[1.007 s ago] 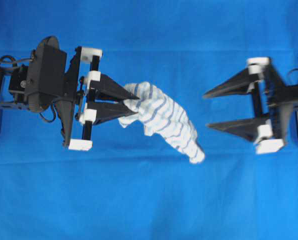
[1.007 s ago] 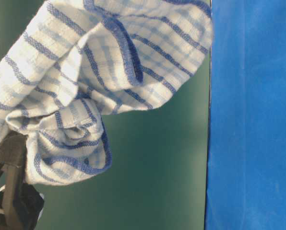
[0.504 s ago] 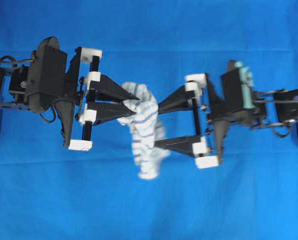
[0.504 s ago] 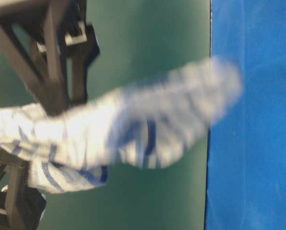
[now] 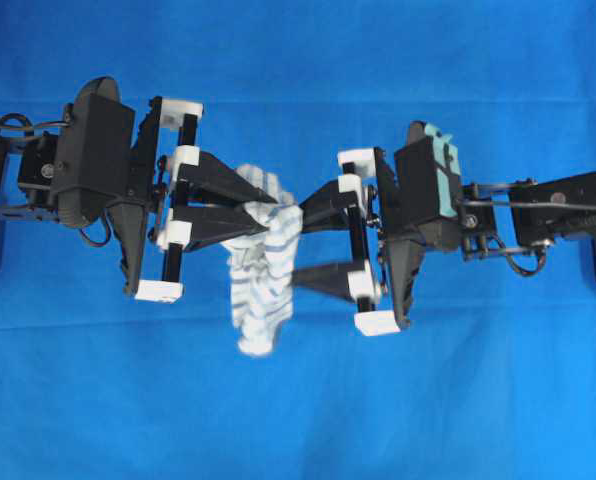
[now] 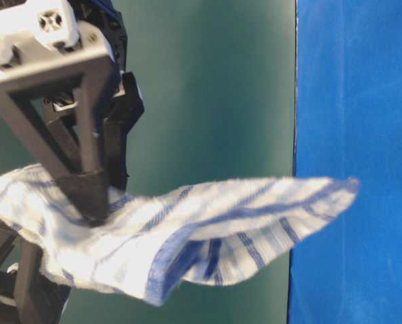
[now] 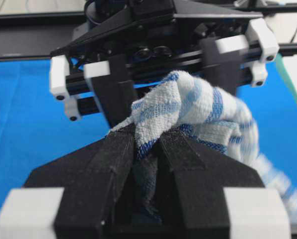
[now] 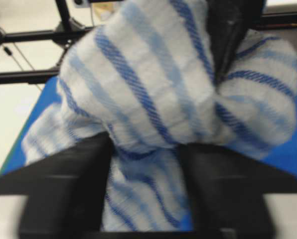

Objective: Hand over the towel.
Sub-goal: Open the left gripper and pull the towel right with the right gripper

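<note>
Towel [image 5: 263, 285] handover, mid-air.
Left fingers [image 5: 261, 208] clamp its upper end; right fingers [image 5: 296, 240], part-open, straddle it; its length hangs below them.

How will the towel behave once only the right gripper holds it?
Probably floppy: the towel droops below the left gripper pinching it. Likely light, bunching easily between the right gripper's fingers. Its woven texture should resist slipping.
</note>
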Robot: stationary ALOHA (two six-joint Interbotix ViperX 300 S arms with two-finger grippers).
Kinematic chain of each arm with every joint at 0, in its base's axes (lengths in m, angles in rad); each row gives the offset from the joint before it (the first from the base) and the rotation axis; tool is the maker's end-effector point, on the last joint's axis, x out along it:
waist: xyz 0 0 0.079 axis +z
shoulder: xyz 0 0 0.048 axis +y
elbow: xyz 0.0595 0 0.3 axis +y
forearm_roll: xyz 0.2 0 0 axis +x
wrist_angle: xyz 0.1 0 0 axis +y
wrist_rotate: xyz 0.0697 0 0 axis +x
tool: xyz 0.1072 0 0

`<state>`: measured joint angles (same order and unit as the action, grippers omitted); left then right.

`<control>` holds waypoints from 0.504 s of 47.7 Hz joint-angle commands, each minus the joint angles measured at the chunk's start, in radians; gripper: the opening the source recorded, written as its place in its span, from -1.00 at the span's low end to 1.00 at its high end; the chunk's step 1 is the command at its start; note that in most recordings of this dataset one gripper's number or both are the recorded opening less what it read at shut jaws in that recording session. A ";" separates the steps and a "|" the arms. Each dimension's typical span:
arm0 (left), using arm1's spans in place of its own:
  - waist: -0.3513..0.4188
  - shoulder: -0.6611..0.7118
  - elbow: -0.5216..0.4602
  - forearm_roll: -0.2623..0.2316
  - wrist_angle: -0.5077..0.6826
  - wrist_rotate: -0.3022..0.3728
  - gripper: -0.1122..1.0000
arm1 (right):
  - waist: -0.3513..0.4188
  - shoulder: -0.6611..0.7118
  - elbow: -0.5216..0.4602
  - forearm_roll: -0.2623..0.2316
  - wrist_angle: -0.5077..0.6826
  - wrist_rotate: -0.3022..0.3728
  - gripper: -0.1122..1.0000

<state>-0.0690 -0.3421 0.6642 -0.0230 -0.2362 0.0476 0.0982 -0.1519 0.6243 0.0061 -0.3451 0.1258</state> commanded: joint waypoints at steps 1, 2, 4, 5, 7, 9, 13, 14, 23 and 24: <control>0.000 -0.018 -0.011 0.002 -0.008 0.000 -0.68 | 0.000 -0.011 -0.023 0.002 0.006 -0.003 -0.08; -0.002 -0.018 -0.011 0.002 -0.011 0.002 -0.68 | 0.000 -0.011 -0.023 0.002 0.008 -0.005 -0.19; -0.002 -0.018 -0.011 0.002 -0.012 0.002 -0.68 | 0.000 -0.011 -0.025 0.000 0.012 -0.006 -0.41; -0.002 -0.018 -0.011 0.002 -0.014 0.002 -0.68 | 0.000 -0.011 -0.023 0.002 0.014 -0.006 -0.50; -0.002 -0.017 -0.011 0.002 -0.015 0.000 -0.68 | 0.000 -0.012 -0.023 0.002 0.018 -0.006 -0.62; -0.002 -0.018 -0.011 0.002 -0.018 0.000 -0.68 | -0.002 -0.011 -0.025 0.000 0.020 -0.008 -0.61; -0.002 -0.015 -0.014 0.002 -0.029 -0.003 -0.68 | -0.003 -0.011 -0.023 0.000 0.020 -0.006 -0.61; -0.002 -0.015 -0.014 0.002 -0.029 -0.003 -0.68 | -0.002 -0.011 -0.023 0.000 0.020 -0.006 -0.61; 0.003 -0.014 -0.012 0.000 -0.028 -0.008 -0.60 | -0.003 -0.012 -0.023 0.002 0.020 -0.006 -0.61; 0.003 -0.015 -0.011 0.002 -0.029 -0.009 -0.52 | -0.003 -0.014 -0.023 0.000 0.020 -0.005 -0.61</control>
<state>-0.0690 -0.3421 0.6642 -0.0230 -0.2516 0.0445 0.0951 -0.1519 0.6243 0.0061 -0.3221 0.1197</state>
